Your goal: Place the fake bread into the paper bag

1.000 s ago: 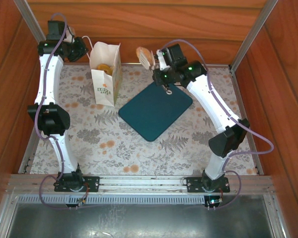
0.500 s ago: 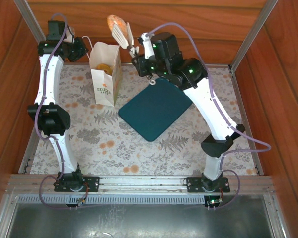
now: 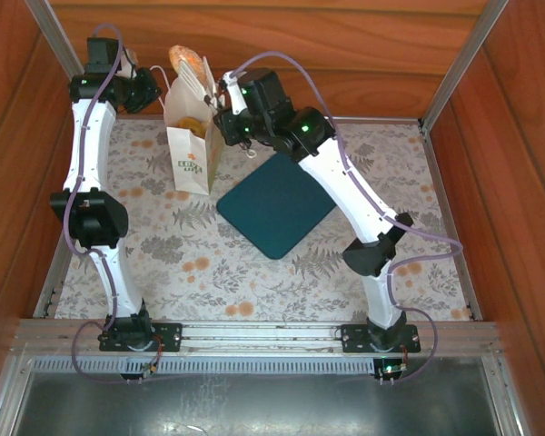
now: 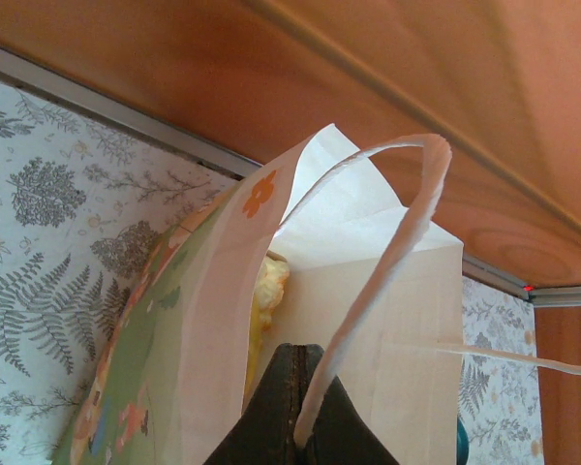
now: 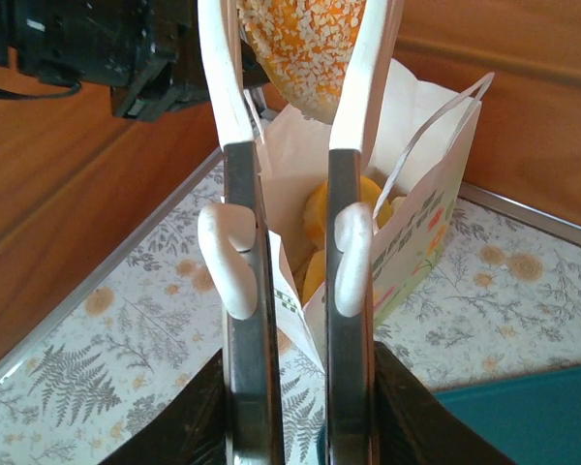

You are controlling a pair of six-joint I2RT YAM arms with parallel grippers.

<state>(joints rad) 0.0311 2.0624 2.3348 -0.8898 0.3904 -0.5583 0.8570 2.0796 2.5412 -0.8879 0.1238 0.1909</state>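
Now, with left jaws clenched on the handle (image 4: 407,223) of the paper bag (image 3: 193,150) and right jaws squeezing tongs (image 5: 242,194) that hold a fake bread piece (image 5: 305,48) over its mouth, lowering and easing open seems next.

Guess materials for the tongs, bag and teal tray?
Tongs: brushed grey metal arms, matte white tips, likely plastic or silicone. Paper bag: white matte paper, creased folds, printed sides, flat paper handles. Teal tray: smooth matte, rounded corners; plastic or silicone, can't tell which.

paper bag (image 3: 192,150) far left on table (image 3: 254,272), tray (image 3: 277,204) right of it, fake bread (image 3: 183,59) above its mouth, more inside
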